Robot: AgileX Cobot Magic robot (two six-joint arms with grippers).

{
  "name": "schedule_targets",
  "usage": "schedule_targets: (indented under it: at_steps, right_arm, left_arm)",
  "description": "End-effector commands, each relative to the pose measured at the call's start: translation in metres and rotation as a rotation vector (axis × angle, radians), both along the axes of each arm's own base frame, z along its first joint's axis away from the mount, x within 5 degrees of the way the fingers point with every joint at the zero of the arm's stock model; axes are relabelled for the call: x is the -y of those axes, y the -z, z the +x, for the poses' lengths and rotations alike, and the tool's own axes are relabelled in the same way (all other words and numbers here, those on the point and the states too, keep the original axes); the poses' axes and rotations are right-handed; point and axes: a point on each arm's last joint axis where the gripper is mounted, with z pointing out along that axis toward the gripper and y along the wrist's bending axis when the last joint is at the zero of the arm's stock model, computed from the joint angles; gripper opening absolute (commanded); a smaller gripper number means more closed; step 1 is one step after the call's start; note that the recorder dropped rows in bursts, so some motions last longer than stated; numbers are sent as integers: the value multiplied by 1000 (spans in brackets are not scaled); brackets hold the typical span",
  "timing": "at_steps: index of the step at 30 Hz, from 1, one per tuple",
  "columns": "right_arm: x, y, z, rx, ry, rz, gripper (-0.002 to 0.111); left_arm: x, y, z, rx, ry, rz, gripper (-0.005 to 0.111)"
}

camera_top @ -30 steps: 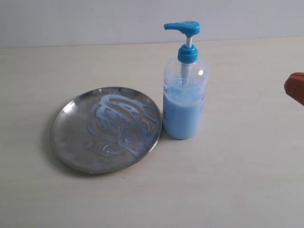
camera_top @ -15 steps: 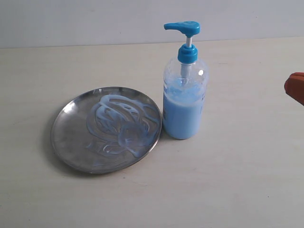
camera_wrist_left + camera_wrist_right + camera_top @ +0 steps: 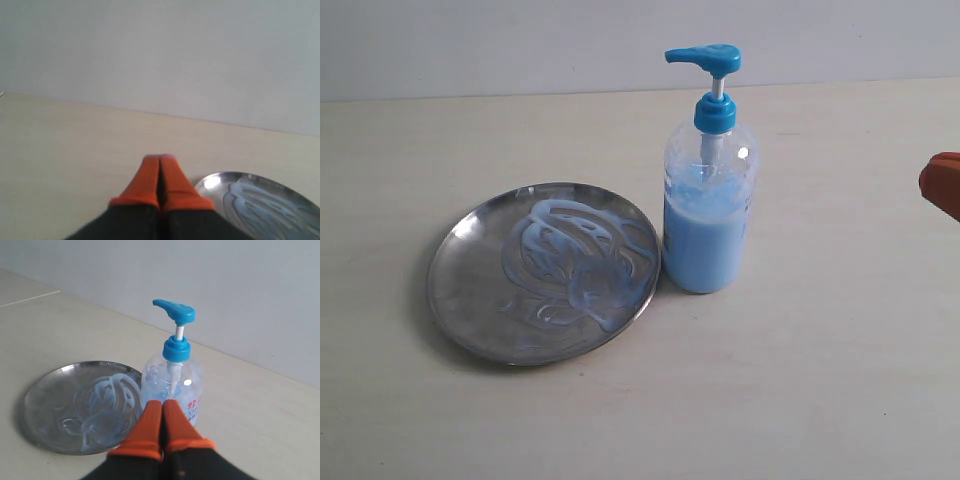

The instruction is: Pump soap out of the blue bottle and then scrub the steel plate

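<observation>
The steel plate (image 3: 545, 272) lies on the table, left of centre, smeared with pale blue-white soap (image 3: 575, 265) swirls. The blue bottle (image 3: 708, 215) stands upright against the plate's right rim, pump head raised, about half full of light blue liquid. My right gripper (image 3: 942, 184) shows only as an orange tip at the far right edge, apart from the bottle. In the right wrist view the right gripper (image 3: 162, 403) is shut and empty, facing the blue bottle (image 3: 172, 385) and steel plate (image 3: 80, 405). My left gripper (image 3: 160, 159) is shut, empty, beside the plate (image 3: 260, 202); the exterior view does not show it.
The pale wooden table (image 3: 800, 380) spreads around plate and bottle. A plain light wall (image 3: 520, 45) runs along the table's far edge.
</observation>
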Motion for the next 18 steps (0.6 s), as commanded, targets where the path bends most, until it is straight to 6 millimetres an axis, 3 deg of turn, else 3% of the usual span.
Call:
schedule_targets:
  at_steps: [1,6,18]
  right_arm:
    - [0,0,0,7,-3,12,0]
    - [0,0,0,7,-3,12,0]
    - [0,0,0,7,-3,12,0]
  left_arm:
    - [-1,11,2,-11,-8,29,0]
    - [-1,24,3,-50,-9,50,0]
    - [-3,32,2,-133,-22,103,0]
